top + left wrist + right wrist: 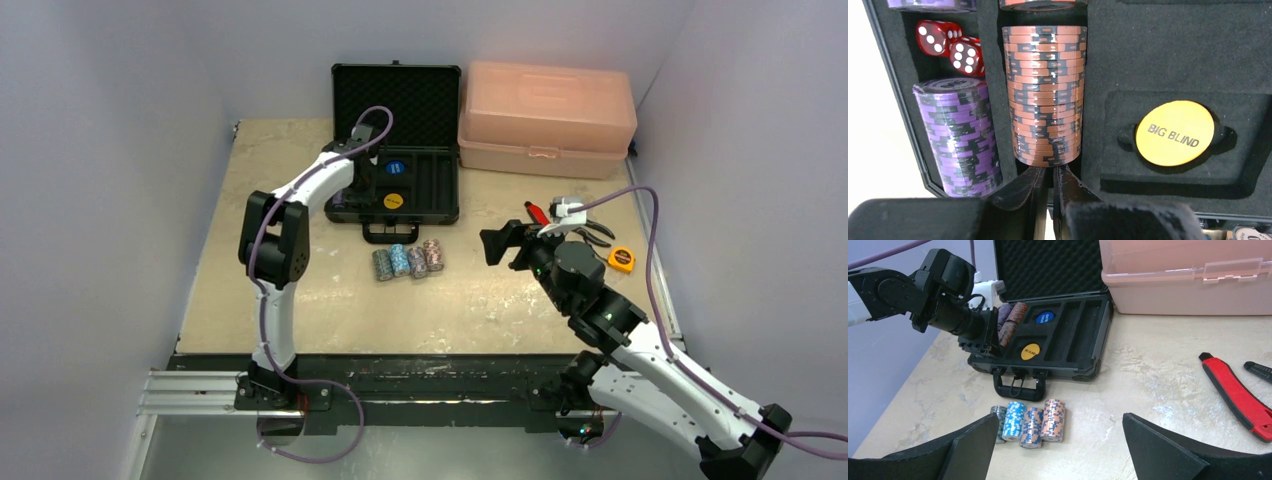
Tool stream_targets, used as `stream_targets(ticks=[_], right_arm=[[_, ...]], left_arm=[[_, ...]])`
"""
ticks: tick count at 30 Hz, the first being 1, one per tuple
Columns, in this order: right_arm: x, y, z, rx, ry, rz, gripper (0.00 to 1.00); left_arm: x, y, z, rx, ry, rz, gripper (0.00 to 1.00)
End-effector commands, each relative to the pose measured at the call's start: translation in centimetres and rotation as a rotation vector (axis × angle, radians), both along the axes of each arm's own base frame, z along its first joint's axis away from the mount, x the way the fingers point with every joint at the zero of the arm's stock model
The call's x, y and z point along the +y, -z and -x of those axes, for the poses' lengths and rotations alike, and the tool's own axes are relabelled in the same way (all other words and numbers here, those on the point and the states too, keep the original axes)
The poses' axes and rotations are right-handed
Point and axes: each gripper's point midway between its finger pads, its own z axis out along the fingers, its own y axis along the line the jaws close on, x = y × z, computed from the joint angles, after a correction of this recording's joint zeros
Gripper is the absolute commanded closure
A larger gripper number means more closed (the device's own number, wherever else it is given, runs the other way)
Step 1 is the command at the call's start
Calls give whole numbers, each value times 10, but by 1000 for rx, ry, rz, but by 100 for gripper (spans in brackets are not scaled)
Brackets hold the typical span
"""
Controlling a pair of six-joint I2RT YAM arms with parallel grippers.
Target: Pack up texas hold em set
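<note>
Left wrist view, Jo: what's the left gripper (1048,186) doing?

Jaws almost together, holding nothing, tips at the near end of the brown chip stack (1044,95). The stack lies in its slot of the case (1148,50), long axis running up the frame.

What's unpacked?

Four chip rolls (408,261) at the centre of the top view, side by side just below the case handle (392,238), axes pointing up-frame.

Who's better placed?

I'd say the right gripper (497,245): jaws spread wide, facing the rolls from the right, bare table (470,300) between. The handle crowds their far ends; empty slots wait at the case's right
</note>
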Motion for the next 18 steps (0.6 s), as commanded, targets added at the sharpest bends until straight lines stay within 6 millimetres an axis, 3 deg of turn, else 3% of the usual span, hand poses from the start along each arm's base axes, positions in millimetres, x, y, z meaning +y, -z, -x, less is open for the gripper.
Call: stream_targets(ticks=[1,11,18], right_arm=[[2,-14,-2,-27,-3,-13,1],[4,-7,-5,-15,-2,4,1],[5,-6,-7,-15,3,9,1]], left_arm=[[0,-12,-29,-81,-6,6,93],[-1,-14,-45,-103,3,14,92],[-1,-17,-41,-117,6,28,88]])
